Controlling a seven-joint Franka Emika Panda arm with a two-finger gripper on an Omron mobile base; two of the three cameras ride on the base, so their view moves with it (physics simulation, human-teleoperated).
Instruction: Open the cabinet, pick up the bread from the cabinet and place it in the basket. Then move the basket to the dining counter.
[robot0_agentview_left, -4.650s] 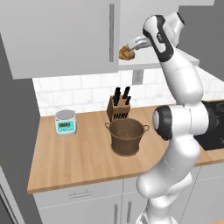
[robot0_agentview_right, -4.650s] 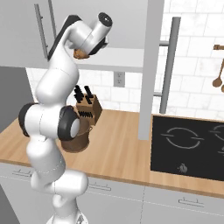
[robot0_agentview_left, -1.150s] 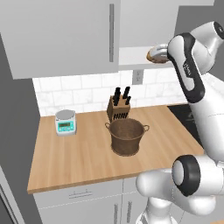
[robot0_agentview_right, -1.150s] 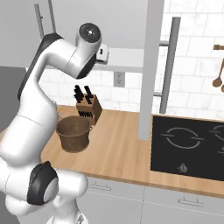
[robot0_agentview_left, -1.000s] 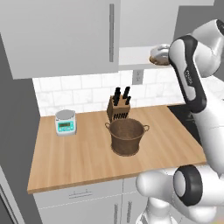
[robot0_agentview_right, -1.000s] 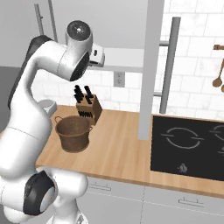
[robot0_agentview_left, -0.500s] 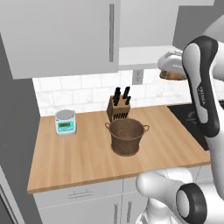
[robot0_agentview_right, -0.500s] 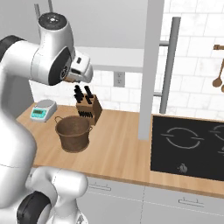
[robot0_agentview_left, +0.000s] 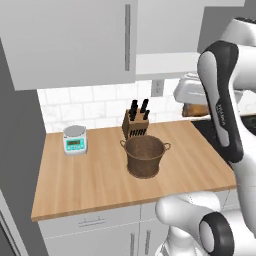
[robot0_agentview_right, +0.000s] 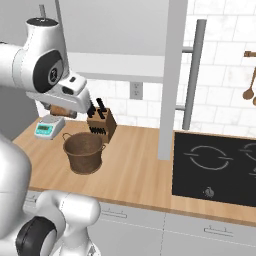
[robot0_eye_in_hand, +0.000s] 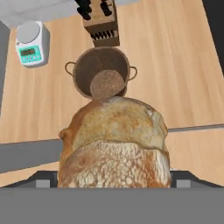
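Left base view: the dark woven basket (robot0_agentview_left: 145, 156) stands on the wood worktop (robot0_agentview_left: 95, 175), in front of a knife block (robot0_agentview_left: 136, 121); the bread (robot0_agentview_left: 196, 110) hangs well above, partly hidden by the arm.

Right base view: the gripper (robot0_agentview_right: 59, 109) carries the loaf above the basket.

Hand view: the jaws clamp the bread, high over the open basket. It looks light, crusty outside and soft within, so a gentle hold across its middle suits.

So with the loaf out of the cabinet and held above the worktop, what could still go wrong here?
The bread hangs high above the basket and off to one side; released now, it would likely land on the worktop. The knife block stands close behind the basket, so a descent could clip it.
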